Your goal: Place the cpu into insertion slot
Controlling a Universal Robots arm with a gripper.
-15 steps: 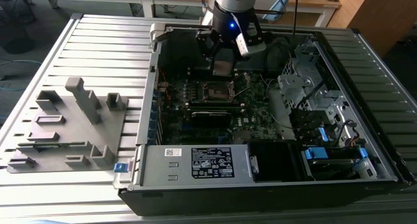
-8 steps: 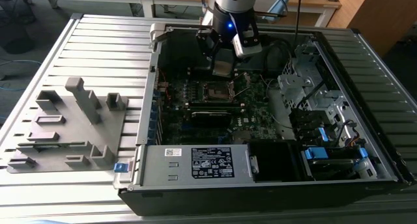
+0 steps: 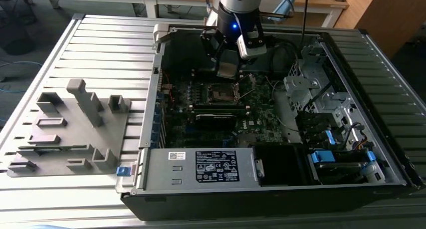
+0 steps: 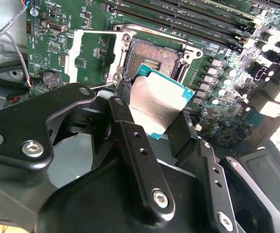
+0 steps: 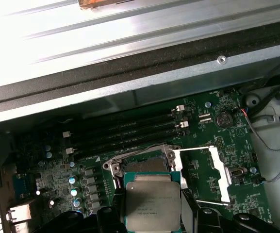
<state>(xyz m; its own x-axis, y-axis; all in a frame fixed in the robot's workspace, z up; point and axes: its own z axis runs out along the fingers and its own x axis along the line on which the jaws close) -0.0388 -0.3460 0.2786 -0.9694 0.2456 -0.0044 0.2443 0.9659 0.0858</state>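
My gripper (image 3: pixel 228 68) hangs inside the open computer case, shut on the cpu (image 3: pixel 227 69). The cpu is a thin square chip with a dull silver top and a teal edge (image 4: pixel 160 103), held by two opposite edges between the black fingers (image 4: pixel 126 133). It hovers just above and slightly to one side of the insertion slot (image 4: pixel 152 57), apart from it. The insertion slot (image 5: pixel 143 166) is a square socket with a dark centre, and its silvery frame (image 5: pixel 218 170) is swung open to the side. In the first wrist view the cpu (image 5: pixel 152 206) covers the socket's near edge.
Long black memory slots (image 5: pixel 125 132) run beside the socket. The grey labelled power-supply box (image 3: pixel 199 166) fills the case's near side, with drive bays and cables (image 3: pixel 319 104) at the exterior view's right. A grey plastic block (image 3: pixel 73 129) lies on the slatted table outside the case.
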